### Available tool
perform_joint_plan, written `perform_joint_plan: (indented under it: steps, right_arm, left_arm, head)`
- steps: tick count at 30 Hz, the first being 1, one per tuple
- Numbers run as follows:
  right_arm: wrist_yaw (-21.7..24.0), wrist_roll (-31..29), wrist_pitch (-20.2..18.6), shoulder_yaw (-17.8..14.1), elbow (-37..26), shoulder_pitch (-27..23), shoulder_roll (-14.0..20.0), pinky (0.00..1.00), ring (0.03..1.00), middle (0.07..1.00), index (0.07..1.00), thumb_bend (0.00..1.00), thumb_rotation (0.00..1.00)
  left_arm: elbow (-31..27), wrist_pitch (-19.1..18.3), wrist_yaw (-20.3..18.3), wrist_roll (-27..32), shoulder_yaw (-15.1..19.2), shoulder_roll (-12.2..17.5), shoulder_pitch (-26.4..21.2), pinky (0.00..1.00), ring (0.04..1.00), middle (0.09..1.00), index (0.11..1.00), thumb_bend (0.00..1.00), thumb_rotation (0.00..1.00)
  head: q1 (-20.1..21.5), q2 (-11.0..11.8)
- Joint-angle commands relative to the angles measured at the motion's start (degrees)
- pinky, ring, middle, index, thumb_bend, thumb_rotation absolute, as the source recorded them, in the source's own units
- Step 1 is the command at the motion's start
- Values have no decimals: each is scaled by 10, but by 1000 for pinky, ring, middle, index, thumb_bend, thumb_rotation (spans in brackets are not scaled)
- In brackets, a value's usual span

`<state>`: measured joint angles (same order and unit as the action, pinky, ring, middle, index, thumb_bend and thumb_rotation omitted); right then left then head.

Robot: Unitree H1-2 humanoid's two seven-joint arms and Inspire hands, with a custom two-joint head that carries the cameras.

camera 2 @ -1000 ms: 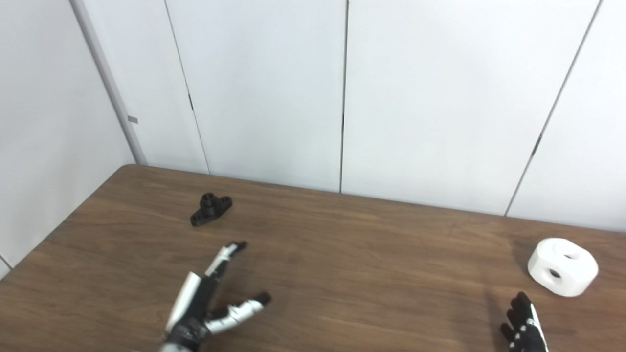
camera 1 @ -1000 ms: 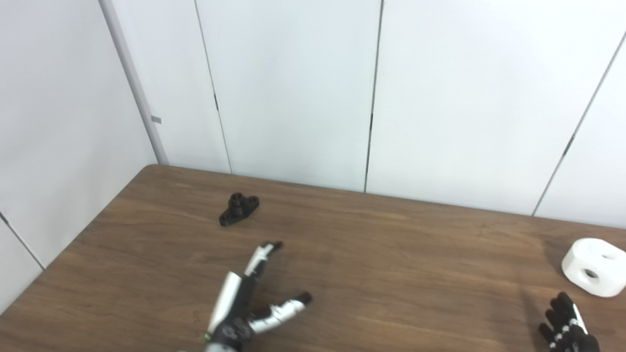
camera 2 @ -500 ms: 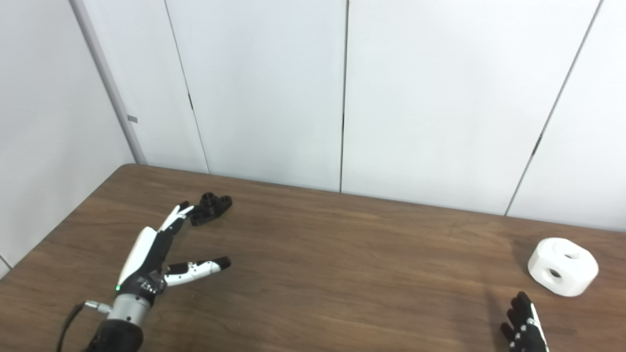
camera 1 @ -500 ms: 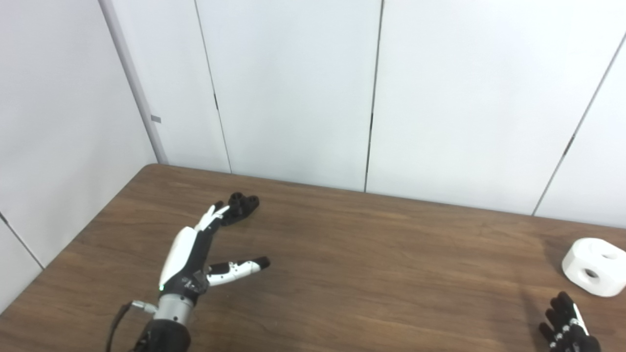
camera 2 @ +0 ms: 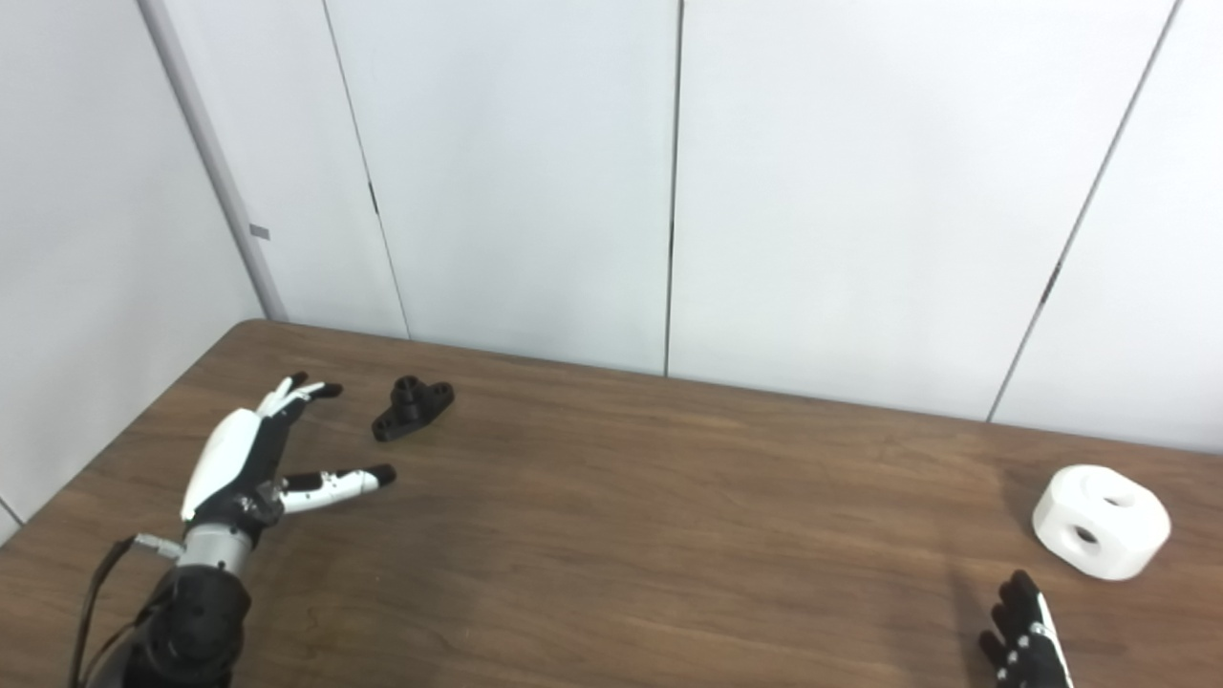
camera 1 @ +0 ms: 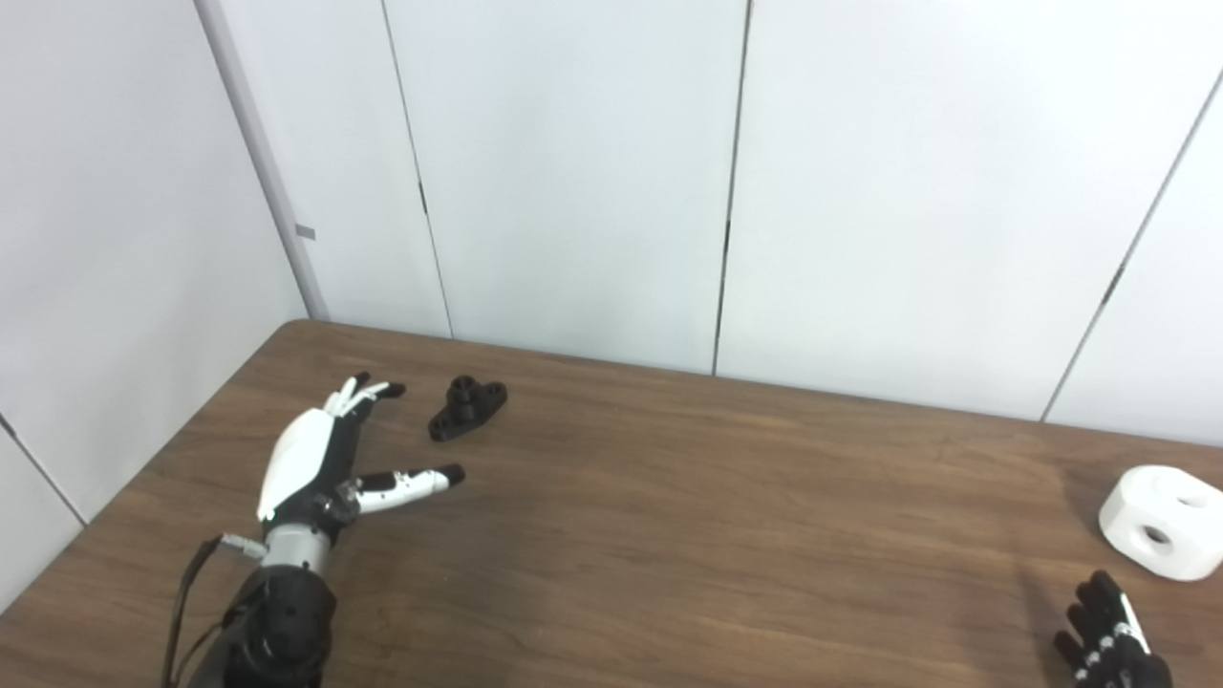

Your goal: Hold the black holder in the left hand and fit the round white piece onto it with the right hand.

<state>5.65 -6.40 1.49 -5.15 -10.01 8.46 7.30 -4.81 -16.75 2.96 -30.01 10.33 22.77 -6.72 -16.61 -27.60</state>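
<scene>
A bare test space of the lab kind: a wood-grain table (camera 1: 726, 535) stands in a corner formed by plain white wall panels (camera 1: 573, 172) with dark seams between them and a grey corner post (camera 1: 263, 172). Only two machined-looking parts lie on it, a black holder (camera 1: 466, 408) and a round white piece (camera 1: 1161, 522), with robot hands at the near edge

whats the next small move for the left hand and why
Probably shift the left hand a little to its right and close on the black holder. The hand is open and empty, the holder lies untouched beside its fingers, and the round white piece waits on the table.
</scene>
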Motion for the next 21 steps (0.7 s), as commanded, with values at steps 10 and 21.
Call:
perform_joint_plan:
  steps: [10, 21]
  right_arm:
    - [-8, 4, -6, -2, -1, 6, -2, 1000, 1000, 1000, 1000, 677, 1000]
    - [-12, 12, -7, -1, -13, 12, -6, 1000, 1000, 1000, 1000, 664, 1000]
  left_arm:
    - [74, -43, 7, -51, -45, 47, -82, 1000, 1000, 1000, 830, 985, 429]
    - [177, -50, 12, -53, -82, 65, -150, 1000, 1000, 1000, 843, 992, 443]
  head:
    - [1, -4]
    - [6, -9]
